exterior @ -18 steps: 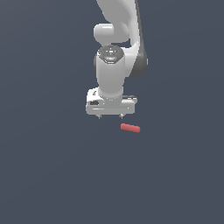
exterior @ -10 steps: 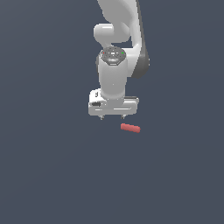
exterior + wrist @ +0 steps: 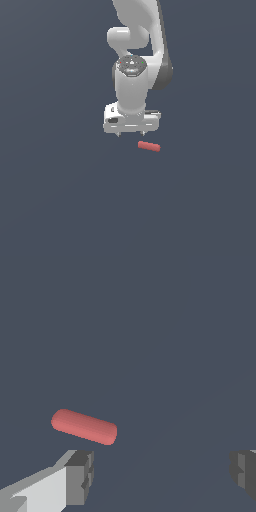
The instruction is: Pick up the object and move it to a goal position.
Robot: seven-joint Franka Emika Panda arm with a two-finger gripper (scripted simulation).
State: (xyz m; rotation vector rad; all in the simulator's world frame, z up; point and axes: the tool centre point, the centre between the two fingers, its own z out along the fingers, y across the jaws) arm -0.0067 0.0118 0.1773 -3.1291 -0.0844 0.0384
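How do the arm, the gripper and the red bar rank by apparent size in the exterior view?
1. Arm: largest, though cut off by the frame's top edge.
2. Gripper: its white body spans wider than the bar.
3. Red bar: smallest.
The gap between each is plain, so camera nearness should not change the order.

Both renders are evenly and softly lit, with a flat slate-grey ground [image 3: 50, 200] on which no cast shadows are seen. Gentle shading is shown on the glossy white robot arm [image 3: 132, 95], darker toward 3 o'clock. No glare, blur or edge distortion is visible.
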